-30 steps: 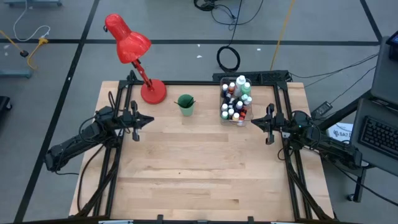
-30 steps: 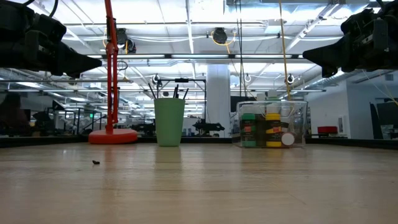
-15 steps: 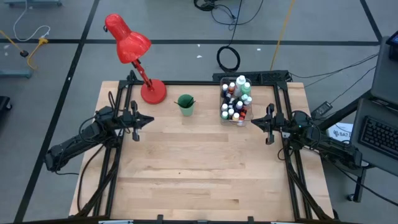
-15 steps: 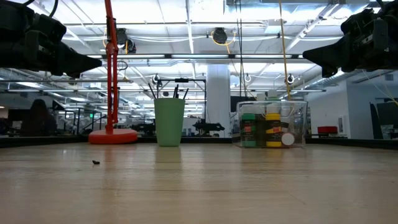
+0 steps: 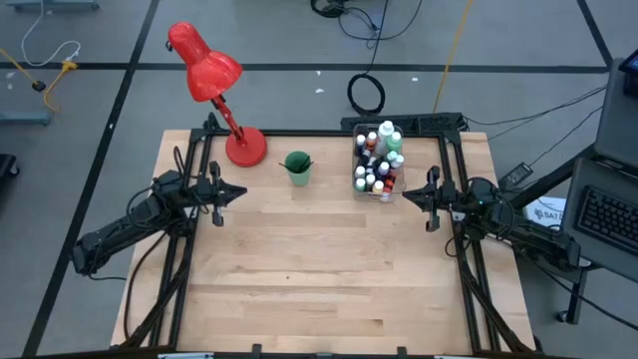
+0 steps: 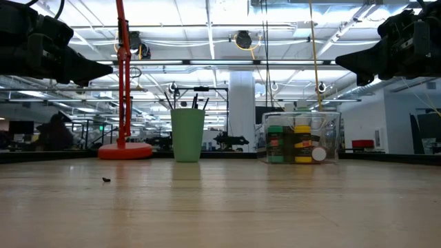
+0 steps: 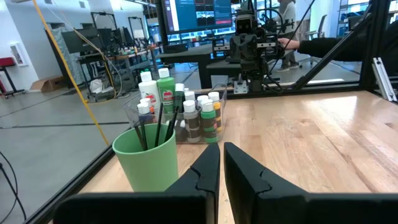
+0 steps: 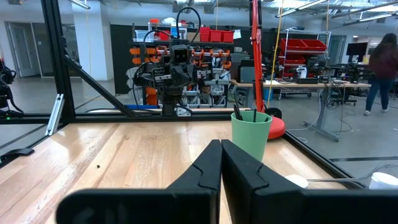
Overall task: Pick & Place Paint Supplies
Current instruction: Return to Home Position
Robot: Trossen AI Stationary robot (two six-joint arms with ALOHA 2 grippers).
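Arms parked at the surface's side edges, supplies stowed.
The paint bottles [image 5: 377, 160] are gathered in the clear bin [image 6: 301, 118] and the brushes [image 7: 155, 121] stood in the green cup [image 5: 297, 168]. The left jaws and right jaws are clenched on nothing, so nothing is judged left to carry.

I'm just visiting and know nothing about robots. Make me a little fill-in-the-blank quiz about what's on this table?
The tiny paint bottles stand inside the clear ____.
The thin brushes stand in the ____ cup.
The desk lamp at a back corner of the table is ____.
The left gripper and right gripper are both holding ____.
Missing words: bin; green; red; nothing.
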